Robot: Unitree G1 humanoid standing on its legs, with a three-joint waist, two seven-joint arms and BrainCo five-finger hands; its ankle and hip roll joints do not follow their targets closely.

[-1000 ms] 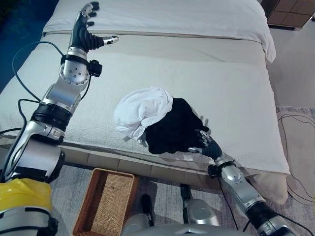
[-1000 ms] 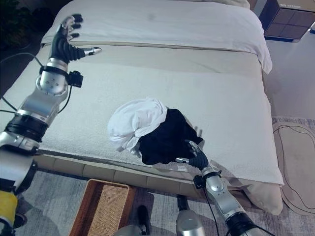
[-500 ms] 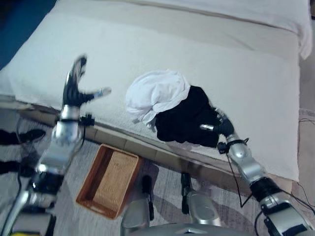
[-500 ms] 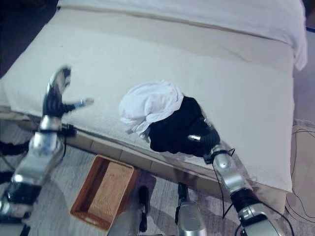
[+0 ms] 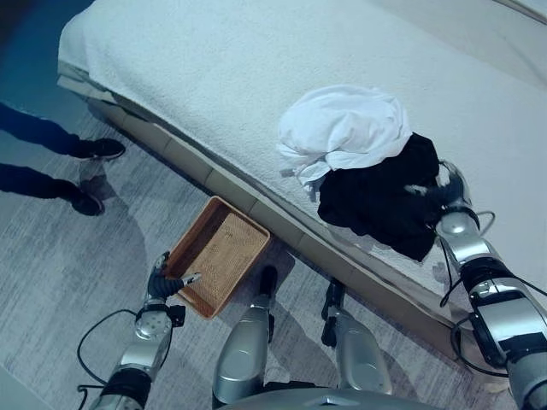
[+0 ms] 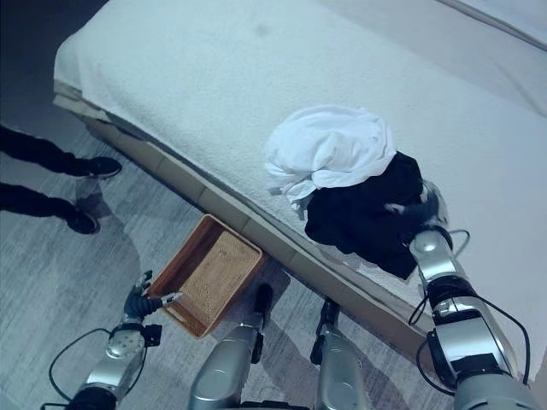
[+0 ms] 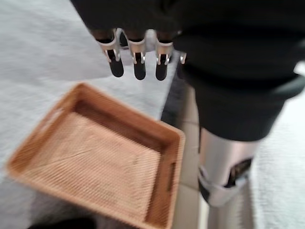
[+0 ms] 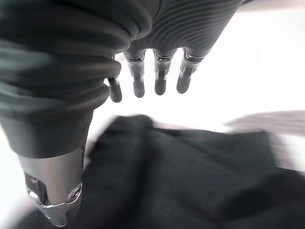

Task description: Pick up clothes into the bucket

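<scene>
White garment (image 5: 342, 130) and black garment (image 5: 380, 201) seen bunched together, touching, on bed (image 5: 197, 68) near its front edge. Right hand (image 5: 438, 190) held over black garment, fingers straight, nothing gripped. Wicker basket (image 5: 218, 254) seen on floor beside bed. Left hand (image 5: 162, 280) held open just beside basket corner. Person's legs (image 5: 43, 154) seen on floor, well apart.

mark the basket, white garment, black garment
basket (image 5: 219, 254), left eye view, on its woven floor.
white garment (image 5: 342, 128), left eye view, middle of the bundle.
black garment (image 6: 363, 213), right eye view, middle of the cloth.
</scene>
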